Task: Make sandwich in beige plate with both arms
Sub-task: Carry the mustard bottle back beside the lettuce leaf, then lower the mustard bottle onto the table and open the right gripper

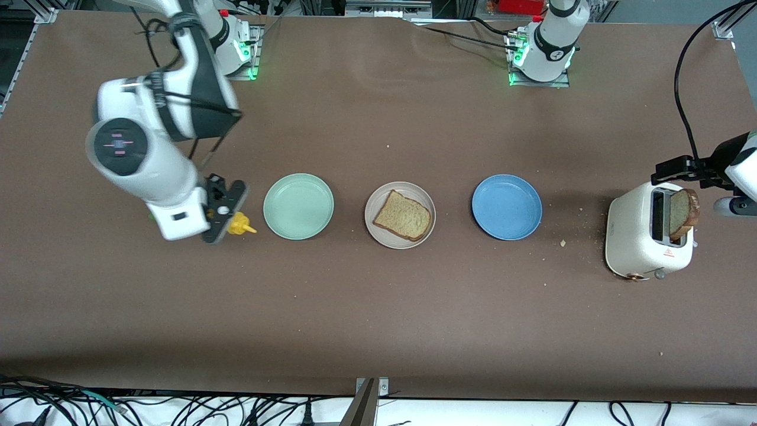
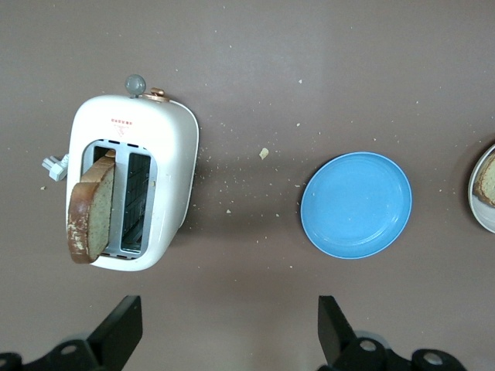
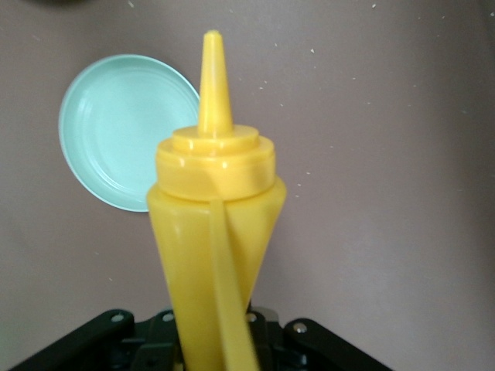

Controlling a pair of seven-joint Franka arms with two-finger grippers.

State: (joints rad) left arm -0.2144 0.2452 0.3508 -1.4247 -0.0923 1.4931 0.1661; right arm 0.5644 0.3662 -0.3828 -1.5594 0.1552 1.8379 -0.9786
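Where bread slice [image 1: 403, 215] lies: beige plate [image 1: 373, 202].

A high front camera overlooks the whole worktop [image 1: 378, 319]; 2 wrist cameras look down closely, the left at the toaster [image 1: 647, 236] and the right at the mint-green plate [image 1: 298, 206].

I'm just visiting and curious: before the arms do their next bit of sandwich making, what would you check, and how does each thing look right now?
1. First bread slice lies flat in the beige plate: ok.
2. Second slice sticks up out of the toaster, reachable: ok.
3. Left gripper has its jaws open, up in the air by the toaster: ok.
4. Right gripper is shut on the yellow squeeze bottle: ok.
5. Bottle's nozzle over the bread: not ok, it is beside the mint-green plate.
6. Lettuce in view: not ok.
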